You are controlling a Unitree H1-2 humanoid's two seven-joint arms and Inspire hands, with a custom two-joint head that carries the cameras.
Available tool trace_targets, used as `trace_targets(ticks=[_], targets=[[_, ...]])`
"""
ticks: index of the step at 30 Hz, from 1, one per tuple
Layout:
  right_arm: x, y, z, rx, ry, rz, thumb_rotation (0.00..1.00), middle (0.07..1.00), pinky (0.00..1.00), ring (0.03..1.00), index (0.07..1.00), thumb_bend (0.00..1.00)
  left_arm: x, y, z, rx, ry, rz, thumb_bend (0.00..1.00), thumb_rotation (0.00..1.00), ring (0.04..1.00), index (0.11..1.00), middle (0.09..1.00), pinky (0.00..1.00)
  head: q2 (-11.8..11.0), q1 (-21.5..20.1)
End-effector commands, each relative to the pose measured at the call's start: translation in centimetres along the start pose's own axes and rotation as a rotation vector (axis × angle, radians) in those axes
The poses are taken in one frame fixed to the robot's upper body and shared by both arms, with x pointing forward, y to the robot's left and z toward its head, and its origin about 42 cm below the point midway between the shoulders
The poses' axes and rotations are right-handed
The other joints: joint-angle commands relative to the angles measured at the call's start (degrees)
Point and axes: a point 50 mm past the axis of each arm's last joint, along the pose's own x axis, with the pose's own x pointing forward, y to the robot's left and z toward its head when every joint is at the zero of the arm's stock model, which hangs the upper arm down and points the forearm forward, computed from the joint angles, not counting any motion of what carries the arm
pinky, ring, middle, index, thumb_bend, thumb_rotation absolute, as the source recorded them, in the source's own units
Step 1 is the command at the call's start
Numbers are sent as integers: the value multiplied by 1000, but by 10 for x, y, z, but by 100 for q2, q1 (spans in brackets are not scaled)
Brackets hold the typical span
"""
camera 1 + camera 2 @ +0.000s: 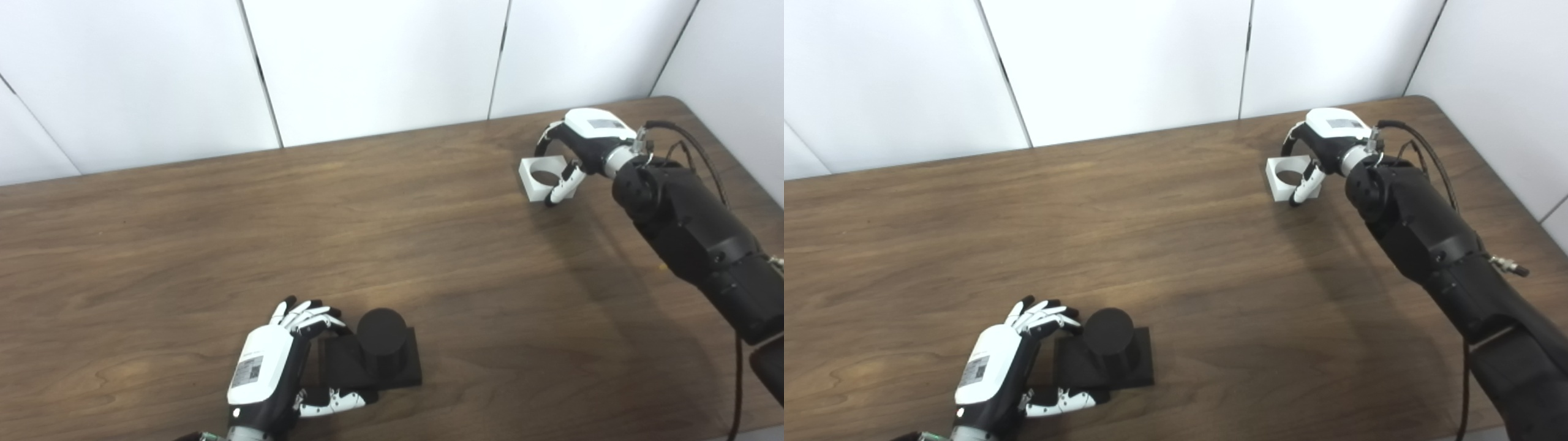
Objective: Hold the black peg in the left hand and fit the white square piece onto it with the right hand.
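Observation:
The black peg (381, 334) stands upright on its flat square black base (404, 370) near the table's front edge. My left hand (269, 367) sits at the base's left side. Its fingers (309, 317) curl over the far left corner and its thumb (334, 401) lies along the near edge, loosely, so the hand is open. The white square piece (538, 177), with a round hole through it, rests on the table at the far right. My right hand (588, 138) is closing on it, fingers arched behind it and thumb (560, 187) at its front right corner.
The brown wooden table (306, 233) ends at white wall panels at the back and has a rounded far right corner. My right forearm (692, 226) with its cables slants across the table's right side.

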Motion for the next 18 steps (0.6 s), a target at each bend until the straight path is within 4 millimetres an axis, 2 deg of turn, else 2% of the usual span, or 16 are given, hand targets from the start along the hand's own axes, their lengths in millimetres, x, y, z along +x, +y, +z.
trace_targets(ticks=[1,9,14,15,16,18], targets=[[5,-37,-2,-53,-22,-83,156,886,894,950,666,834,-6,-8,2,9,9,-63,522,49,868,484,778,982,1,5],[9,-38,-2,-71,-32,-71,151,861,841,926,613,824,-6,-8,4,9,8,-62,522,49,868,484,778,982,31,21],[10,-37,-1,-71,-35,-61,154,862,852,927,606,826,-5,-7,5,15,9,-61,522,49,867,484,776,983,30,33],[10,-36,-1,-72,-36,-60,147,861,854,927,539,648,-5,-7,6,15,9,-60,522,49,866,484,775,983,30,33],[10,-36,0,-76,-38,-61,145,859,854,925,516,588,-5,-7,6,16,8,-60,522,49,865,484,775,983,29,25],[10,-35,0,-83,-46,-70,140,843,837,913,494,538,-4,-6,6,18,9,-60,522,49,866,484,776,983,28,32]])
